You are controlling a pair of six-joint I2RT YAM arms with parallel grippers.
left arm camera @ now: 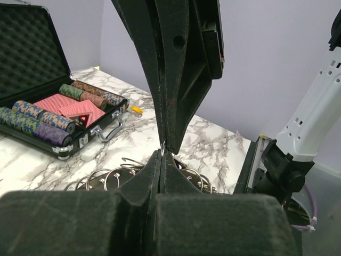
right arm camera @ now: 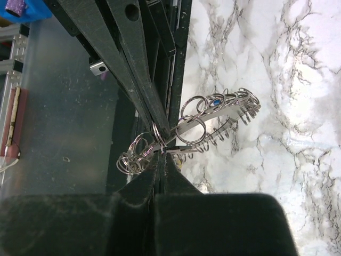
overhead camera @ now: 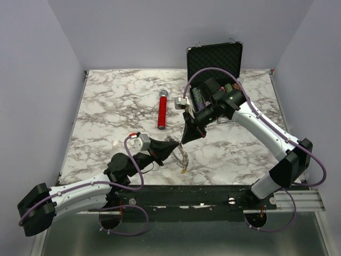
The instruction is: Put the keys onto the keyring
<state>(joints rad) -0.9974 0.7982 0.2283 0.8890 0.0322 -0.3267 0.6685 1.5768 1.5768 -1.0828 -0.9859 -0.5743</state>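
The keyring [overhead camera: 182,156], a thin metal strip strung with many wire rings and a yellow tag [overhead camera: 184,170], hangs well above the table's front middle. My left gripper [overhead camera: 175,149] is shut on it from the left. My right gripper [overhead camera: 186,141] comes down from the back right, tip to tip with the left one. In the right wrist view its jaws [right arm camera: 162,150] are shut on a thin metal sliver in the ring bunch [right arm camera: 213,114]. Ring or key, I cannot tell. Of the keys only a small blue bit [right arm camera: 216,100] shows among the rings. The left wrist view has rings [left arm camera: 106,178] on both sides of my shut left gripper [left arm camera: 162,152].
A red-handled microphone [overhead camera: 161,110] lies behind the grippers at the table's middle. An open black case [overhead camera: 213,58] with poker chips and red cards [left arm camera: 74,109] stands at the back right. The table's front edge [overhead camera: 176,184] runs below the keyring.
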